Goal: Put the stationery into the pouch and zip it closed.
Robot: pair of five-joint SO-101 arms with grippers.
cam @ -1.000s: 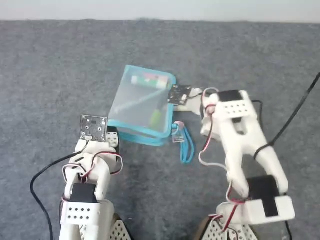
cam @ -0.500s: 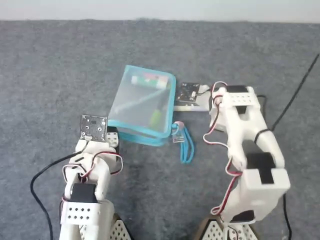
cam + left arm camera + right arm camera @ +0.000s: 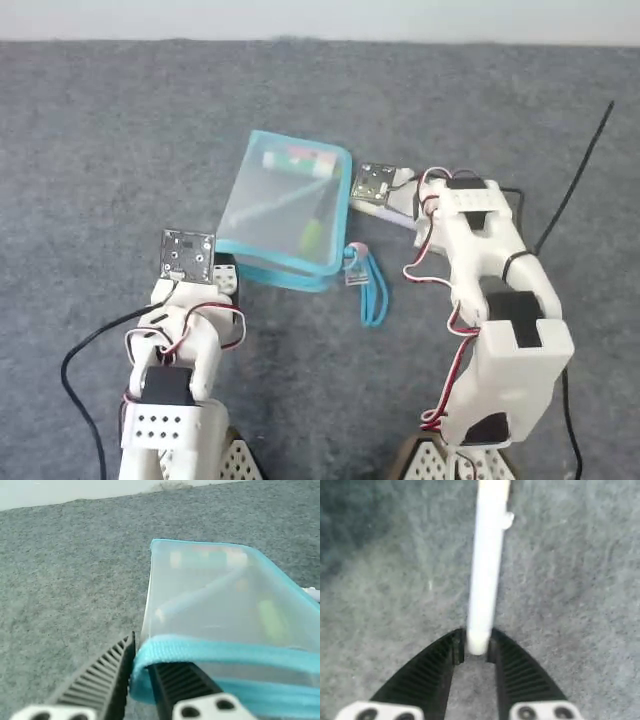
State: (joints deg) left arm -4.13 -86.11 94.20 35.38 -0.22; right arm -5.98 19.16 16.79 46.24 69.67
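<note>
The translucent pouch [image 3: 285, 215] with teal trim lies flat on the grey carpet, with several stationery pieces inside, among them a green marker [image 3: 313, 236]. My left gripper [image 3: 227, 274] is at its near left corner. In the left wrist view the left gripper [image 3: 141, 672] is shut on the teal edge of the pouch [image 3: 220, 605]. My right gripper [image 3: 374, 190] is just off the pouch's right edge. In the right wrist view the right gripper [image 3: 474, 647] is shut on the end of a white pen [image 3: 487, 555], which points away over the carpet.
A teal strap loop [image 3: 372, 290] trails from the pouch's near right corner onto the carpet. Cables run from both arms, one black cable [image 3: 570, 190] at the right. Open carpet lies to the left and behind the pouch.
My right gripper has drawn back a little to the right from the pouch's edge and has come down to the carpet. The left arm and the pouch have stayed put.
</note>
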